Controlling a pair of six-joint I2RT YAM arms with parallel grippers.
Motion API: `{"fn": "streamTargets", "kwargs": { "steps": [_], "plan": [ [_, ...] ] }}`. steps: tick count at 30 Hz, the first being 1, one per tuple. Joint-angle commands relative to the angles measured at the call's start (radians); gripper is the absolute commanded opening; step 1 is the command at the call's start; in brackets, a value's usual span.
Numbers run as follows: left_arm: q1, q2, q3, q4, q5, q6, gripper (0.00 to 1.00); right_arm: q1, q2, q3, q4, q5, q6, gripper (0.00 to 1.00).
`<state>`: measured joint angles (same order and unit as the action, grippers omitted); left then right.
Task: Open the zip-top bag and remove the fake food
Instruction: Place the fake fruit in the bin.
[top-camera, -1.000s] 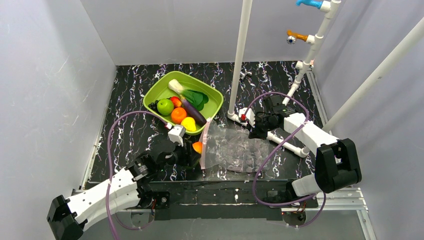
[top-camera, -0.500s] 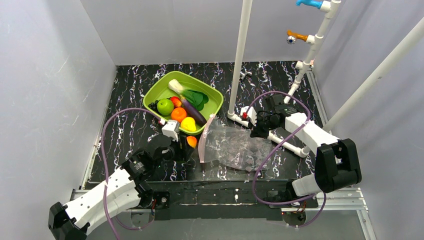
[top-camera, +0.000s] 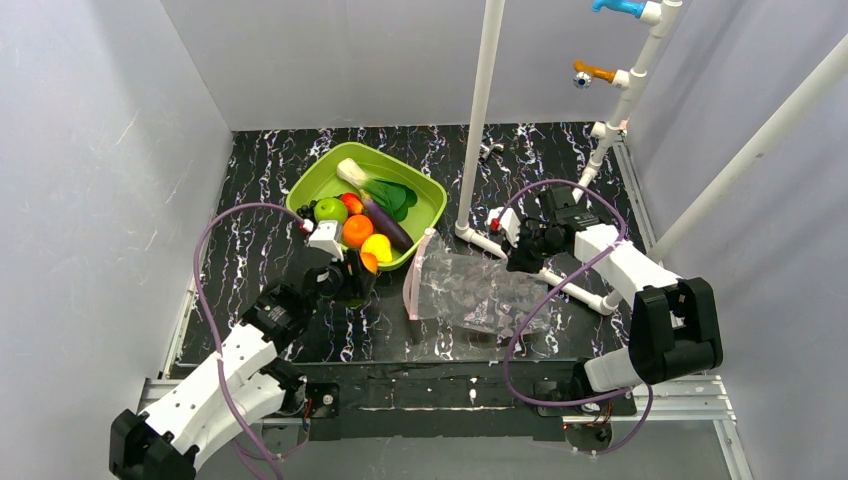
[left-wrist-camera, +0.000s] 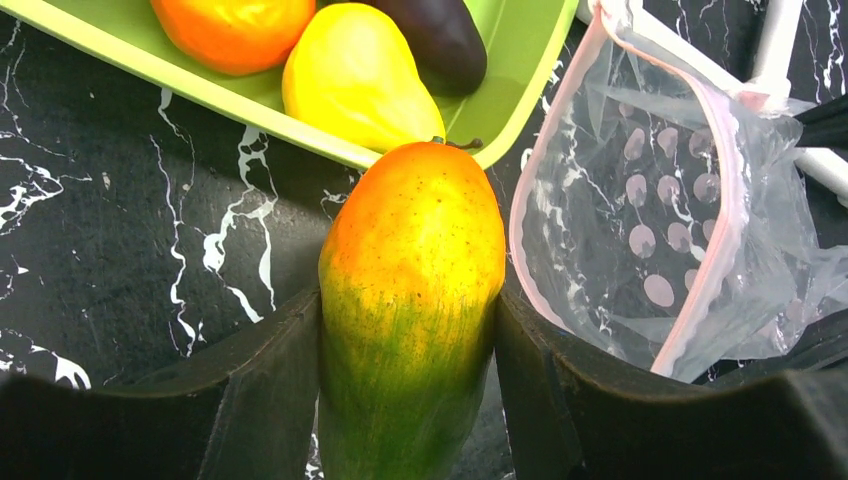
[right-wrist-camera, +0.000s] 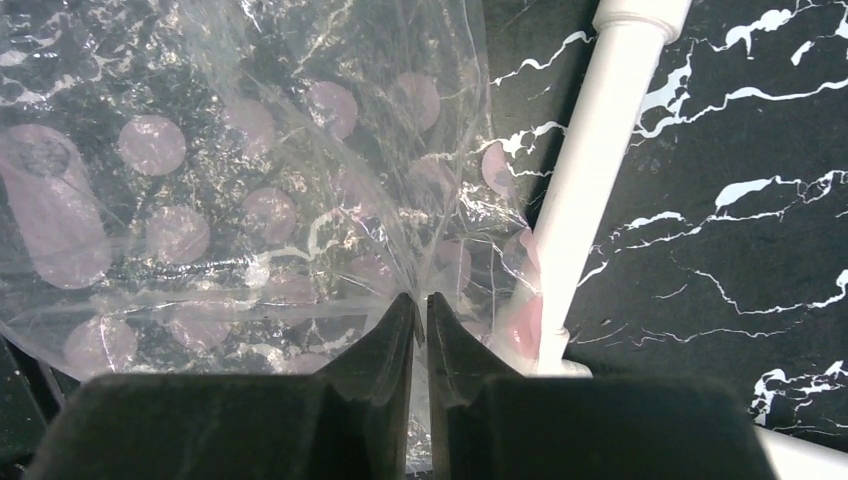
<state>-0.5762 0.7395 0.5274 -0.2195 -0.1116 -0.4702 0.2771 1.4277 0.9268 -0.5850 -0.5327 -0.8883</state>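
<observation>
Between the left gripper's fingers, pinched fast, sits 1 mango-shaped plastic fruit, orange fading to green. Since 1 second ago it has travelled from the bag mouth to the lime-green square tray's rim just ahead. Right of that hand gapes the clear crinkly zip-top bag with its pink zip strip. The right gripper nips its far fold, fingers almost pressed together.

Lower end of the mango cut off; zip-top bag cropped leftwards.

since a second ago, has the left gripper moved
Yes. The left gripper went up and left, from the zip-top bag's mouth to the green tray's near rim.
</observation>
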Motion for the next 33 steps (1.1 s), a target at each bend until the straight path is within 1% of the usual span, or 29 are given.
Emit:
{"fn": "streamTargets", "kwargs": {
  "steps": [1, 4, 8, 11, 15, 21, 33],
  "plan": [
    [0.044, 0.028, 0.057, 0.037, 0.035, 0.022, 0.0, -0.013, -0.008, 0.0, 0.033, 0.004, 0.008, 0.18],
    [0.077, 0.056, 0.076, 0.049, 0.058, 0.024, 0.0, -0.015, -0.014, -0.004, 0.032, -0.004, 0.005, 0.26],
    [0.12, 0.094, 0.104, 0.069, 0.094, 0.024, 0.0, -0.016, -0.032, -0.015, 0.03, -0.026, -0.003, 0.42],
    [0.149, 0.127, 0.123, 0.083, 0.127, 0.019, 0.0, -0.018, -0.051, -0.024, 0.034, -0.049, -0.006, 0.51],
    [0.184, 0.171, 0.145, 0.104, 0.174, 0.014, 0.0, -0.026, -0.07, -0.03, 0.034, -0.089, -0.001, 0.58],
    [0.233, 0.238, 0.186, 0.127, 0.224, 0.008, 0.0, -0.046, -0.097, -0.031, 0.022, -0.164, 0.004, 0.63],
    [0.292, 0.376, 0.285, 0.145, 0.301, -0.002, 0.0, -0.071, -0.108, -0.021, -0.017, -0.227, -0.018, 0.65]
  ]
}}
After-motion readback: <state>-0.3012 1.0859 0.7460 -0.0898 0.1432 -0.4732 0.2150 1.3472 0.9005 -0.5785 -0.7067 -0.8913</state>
